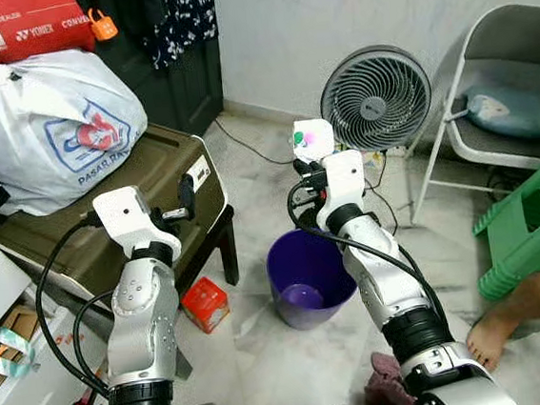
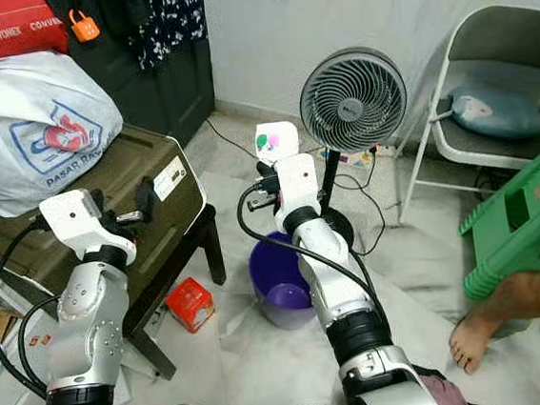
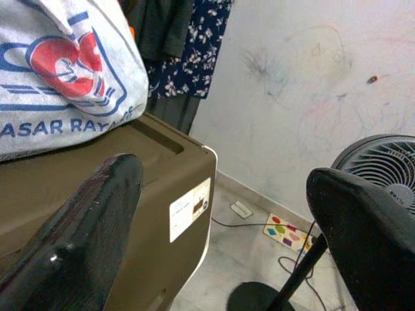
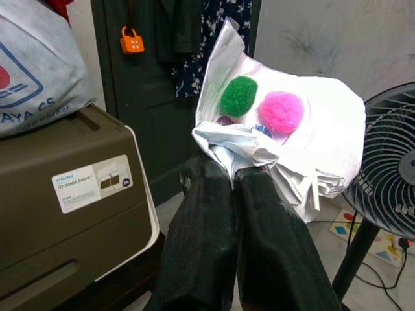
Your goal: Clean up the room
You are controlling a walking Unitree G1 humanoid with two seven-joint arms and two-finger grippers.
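Crumpled paper (image 4: 279, 139) (pom-poms stuck on) is pinched in our right end effector (image 4: 233, 178) above the purple bin (image 1: 308, 277); left end effector (image 3: 227, 214) gapes wide, idle. Dropping remains, we judge.

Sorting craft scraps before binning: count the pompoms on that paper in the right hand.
2. A green pompom and a pink pompom sit side by side on the crumpled white paper pinched in the right hand. More may be hidden in the folds.

My right gripper (image 4: 224, 170) is raised in the middle, its fingers pinched together. My left gripper (image 3: 227, 214) is held up at the left, fingers spread wide.
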